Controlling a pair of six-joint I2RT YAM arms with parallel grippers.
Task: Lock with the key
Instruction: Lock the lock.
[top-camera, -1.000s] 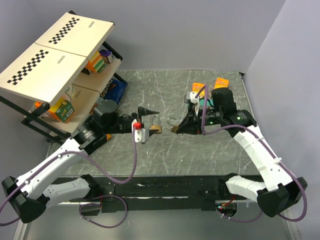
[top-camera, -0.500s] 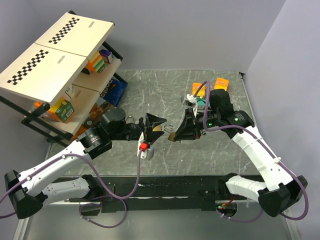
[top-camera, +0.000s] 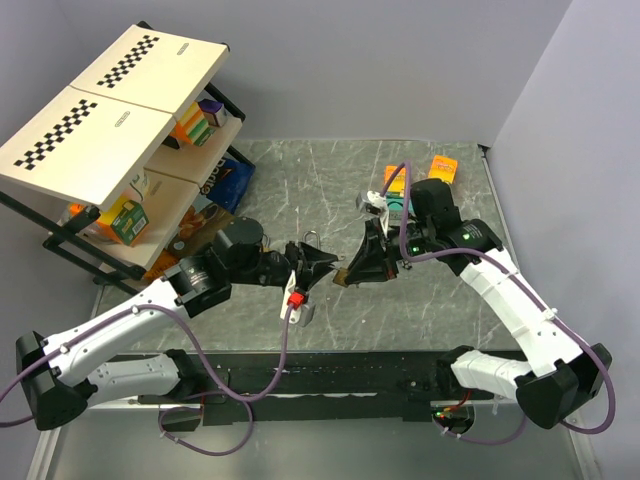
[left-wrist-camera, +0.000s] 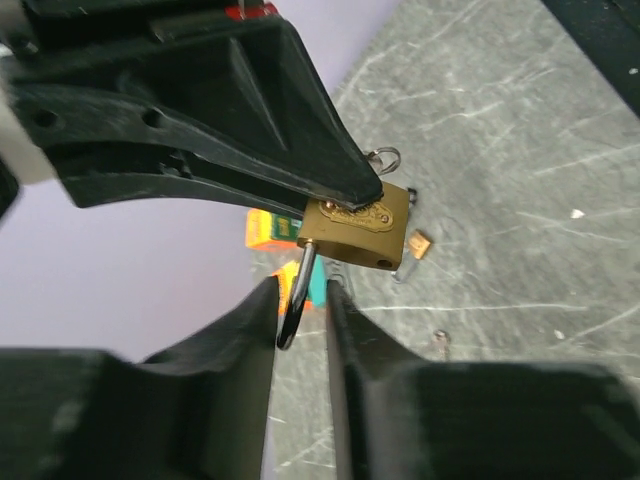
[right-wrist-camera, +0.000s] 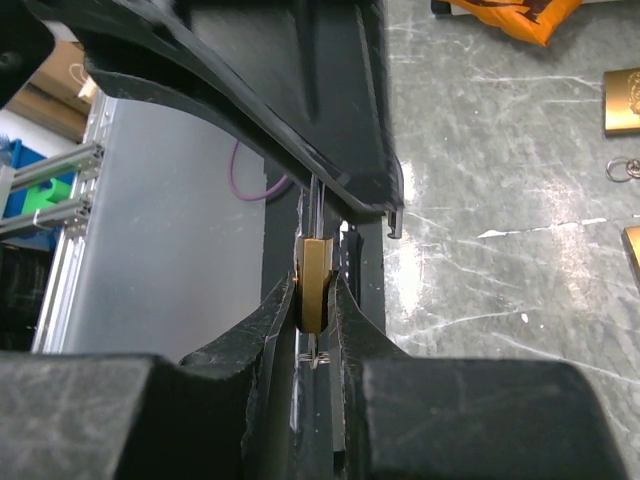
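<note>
My right gripper (top-camera: 350, 272) is shut on a small brass padlock (right-wrist-camera: 316, 283), held edge-on between its fingers above the table. A tiny metal ring, the key (right-wrist-camera: 312, 360), shows at the padlock's base, on the wrist side. In the left wrist view the padlock (left-wrist-camera: 360, 228) hangs from the right gripper's black fingers, and its dark shackle (left-wrist-camera: 297, 300) reaches down between the fingers of my left gripper (left-wrist-camera: 300, 290). Those jaws stand narrow around the shackle, which lies against one finger, with a slim gap to the other. The two grippers meet tip to tip at mid-table (top-camera: 322, 268).
More brass padlocks (right-wrist-camera: 622, 100) and a loose key ring (right-wrist-camera: 622, 168) lie on the marble top to the right. Orange packets (top-camera: 443, 165) sit at the back right. A slanted shelf rack (top-camera: 120, 110) with boxes fills the left. Another shackle (top-camera: 312, 238) shows just behind my left gripper.
My left arm has swung right to meet the right gripper, and its jaws have narrowed around the padlock's shackle. The right gripper has shifted slightly left with the padlock.
</note>
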